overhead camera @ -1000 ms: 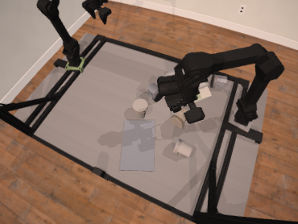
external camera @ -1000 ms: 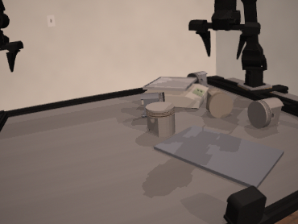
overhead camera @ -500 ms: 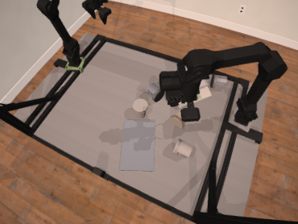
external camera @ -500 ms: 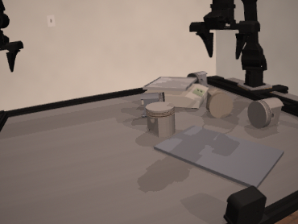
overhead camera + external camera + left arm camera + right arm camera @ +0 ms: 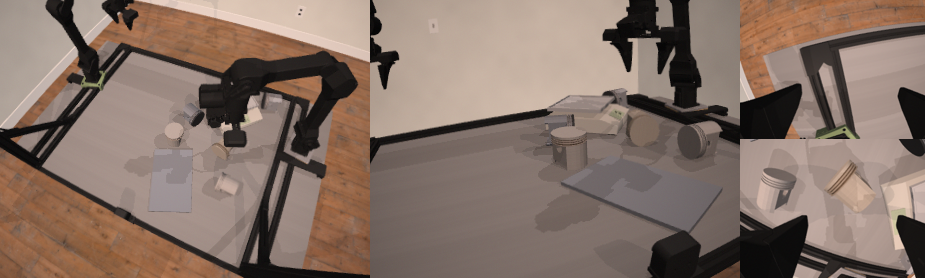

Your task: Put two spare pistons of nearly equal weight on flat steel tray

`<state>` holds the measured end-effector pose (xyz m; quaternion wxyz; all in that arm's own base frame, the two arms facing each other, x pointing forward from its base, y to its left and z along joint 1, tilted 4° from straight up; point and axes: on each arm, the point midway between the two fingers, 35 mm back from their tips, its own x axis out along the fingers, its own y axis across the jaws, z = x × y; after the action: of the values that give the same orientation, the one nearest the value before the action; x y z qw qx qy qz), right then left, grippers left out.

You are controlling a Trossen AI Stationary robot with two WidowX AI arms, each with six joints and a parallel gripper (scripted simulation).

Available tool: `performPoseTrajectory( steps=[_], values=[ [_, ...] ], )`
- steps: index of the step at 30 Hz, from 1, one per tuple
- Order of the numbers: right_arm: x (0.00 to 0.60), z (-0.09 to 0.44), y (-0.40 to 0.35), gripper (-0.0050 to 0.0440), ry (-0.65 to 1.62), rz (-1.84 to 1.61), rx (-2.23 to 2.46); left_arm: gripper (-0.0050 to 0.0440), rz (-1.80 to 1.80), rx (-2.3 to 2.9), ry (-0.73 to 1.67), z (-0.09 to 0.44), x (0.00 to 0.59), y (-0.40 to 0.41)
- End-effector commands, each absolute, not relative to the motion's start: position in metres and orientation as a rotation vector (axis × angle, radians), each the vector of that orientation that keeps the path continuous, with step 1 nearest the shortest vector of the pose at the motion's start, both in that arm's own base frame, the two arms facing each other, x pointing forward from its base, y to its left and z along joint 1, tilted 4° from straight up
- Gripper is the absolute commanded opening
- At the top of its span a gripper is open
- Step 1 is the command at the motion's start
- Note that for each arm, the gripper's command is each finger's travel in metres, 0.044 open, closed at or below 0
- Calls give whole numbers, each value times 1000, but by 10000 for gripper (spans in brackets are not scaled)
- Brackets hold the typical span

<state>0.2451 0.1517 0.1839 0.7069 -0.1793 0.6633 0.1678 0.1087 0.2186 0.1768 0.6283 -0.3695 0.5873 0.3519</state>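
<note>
The flat steel tray (image 5: 171, 180) lies empty on the bench. One piston (image 5: 174, 134) stands upright just behind it. A dark piston (image 5: 194, 114), a tan piston (image 5: 220, 150) and a white piston (image 5: 227, 183) lie on their sides to the right. A further piston (image 5: 616, 95) lies behind the scale. My right gripper (image 5: 225, 129) hovers open and empty above the tan piston (image 5: 850, 185). My left gripper (image 5: 122, 12) is open and empty, high above the far left corner.
A weighing scale (image 5: 250, 115) with a flat plate (image 5: 580, 103) stands at the back right. A black frame rail (image 5: 270, 200) borders the bench. The left arm's base sits on a green bracket (image 5: 837, 134).
</note>
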Motion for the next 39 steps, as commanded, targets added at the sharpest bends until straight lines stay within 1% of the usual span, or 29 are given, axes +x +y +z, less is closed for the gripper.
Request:
performPoseTrajectory(
  steps=[1,22,39],
  values=[
    [252,184,134,378,1488,301,-317,440,803,-848,1346,177,109,218],
    [278,185,43,378,1511,74,-77,440,803,-848,1346,177,109,218],
    [275,185,-32,378,1506,-136,144,440,803,-848,1346,177,109,218]
  ],
)
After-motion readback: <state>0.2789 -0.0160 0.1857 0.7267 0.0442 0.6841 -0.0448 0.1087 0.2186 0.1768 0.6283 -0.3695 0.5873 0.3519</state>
